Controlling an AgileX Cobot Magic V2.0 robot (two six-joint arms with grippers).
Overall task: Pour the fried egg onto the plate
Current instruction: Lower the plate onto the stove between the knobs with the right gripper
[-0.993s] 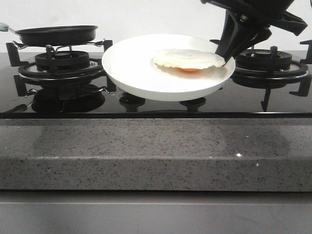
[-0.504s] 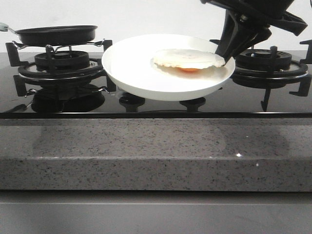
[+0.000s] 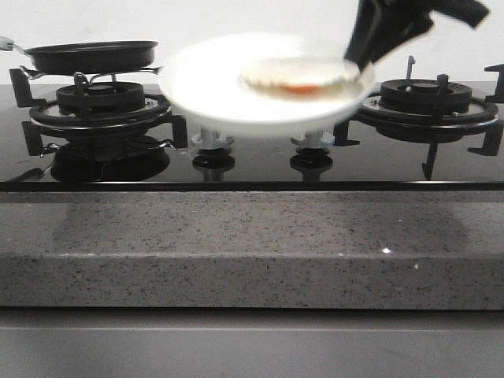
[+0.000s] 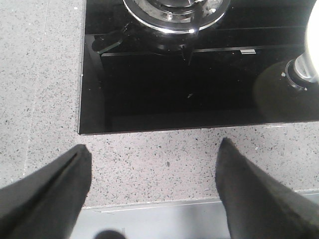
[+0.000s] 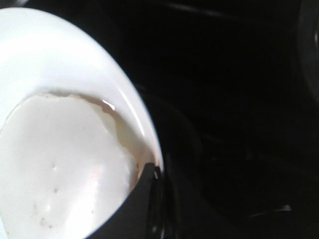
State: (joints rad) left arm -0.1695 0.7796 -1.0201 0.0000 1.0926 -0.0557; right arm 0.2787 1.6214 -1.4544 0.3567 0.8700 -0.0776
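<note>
1. Up top, the right gripper (image 3: 364, 57) pinches the rim of the glossy round white plate (image 3: 213, 87), held blurred above the black glass hob (image 3: 260, 169).
2. Flat wavy-edged fried egg (image 3: 301, 75) lies on it, by the fingers.
3. Left gripper (image 4: 149, 191) is spread apart over speckled granite counter (image 4: 149, 154).

You see the plate (image 3: 236, 94) held up over the middle of the hob (image 3: 252, 161), above the two knobs (image 3: 211, 142), the egg (image 3: 299, 73) lying on its right half. The right gripper (image 3: 358, 59) grips its right rim. The pan (image 3: 90, 55) sits on the left burner (image 3: 98, 106), and the right burner (image 3: 429, 102) lies behind the plate's right edge. The left gripper (image 4: 149, 199) hangs over the counter (image 4: 149, 159) in front of the hob.
</note>
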